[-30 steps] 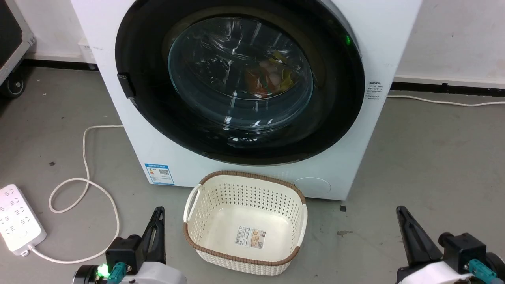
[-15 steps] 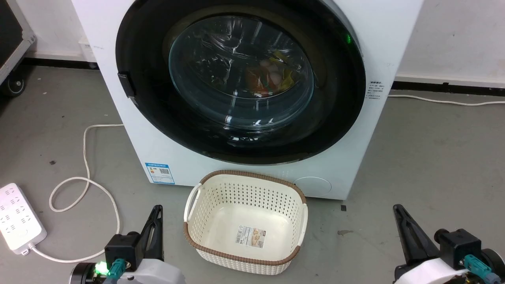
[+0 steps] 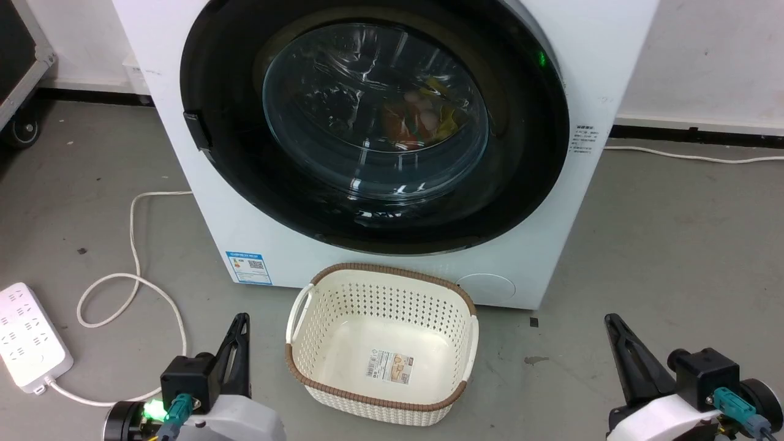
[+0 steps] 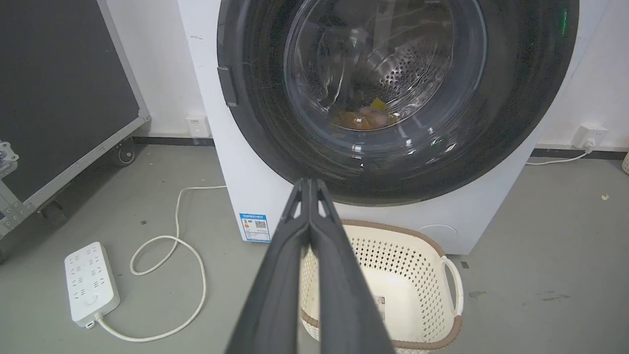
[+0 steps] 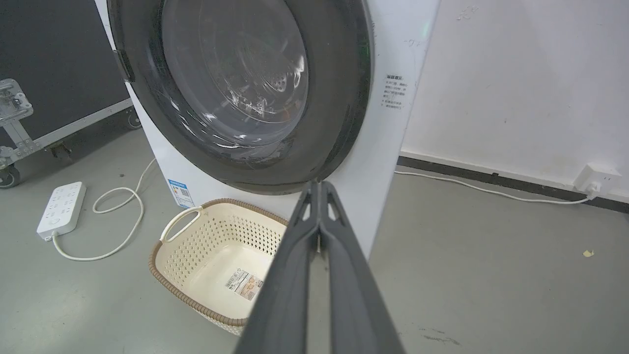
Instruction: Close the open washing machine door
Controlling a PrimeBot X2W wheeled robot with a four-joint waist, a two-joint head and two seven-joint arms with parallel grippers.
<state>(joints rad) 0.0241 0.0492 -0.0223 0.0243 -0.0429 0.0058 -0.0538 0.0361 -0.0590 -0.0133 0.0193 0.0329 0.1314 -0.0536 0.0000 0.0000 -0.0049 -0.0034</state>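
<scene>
The washing machine [image 3: 282, 257] is white and stands straight ahead. The washing machine door [image 3: 375, 110], glossy black with a bulging glass window, lies flat against its front, and coloured laundry shows through the glass. My left gripper [image 3: 242, 318] is shut and empty, low at the left, well short of the machine. My right gripper [image 3: 610, 318] is shut and empty at the lower right. In the left wrist view the shut left gripper [image 4: 309, 182] points at the lower rim of the door [image 4: 383, 64]. In the right wrist view the shut right gripper [image 5: 319, 184] points at the door's [image 5: 236, 73] lower right edge.
A cream perforated basket [image 3: 380, 272] with a brown rim sits on the floor against the machine's foot, between my grippers. A white power strip [image 3: 27, 337] and its looped cord [image 3: 131, 282] lie at the left. A black wheeled case [image 4: 59, 88] stands further left.
The head view has shifted a little. Both grippers have drifted slightly left and up in it, still shut. The door looks the same.
</scene>
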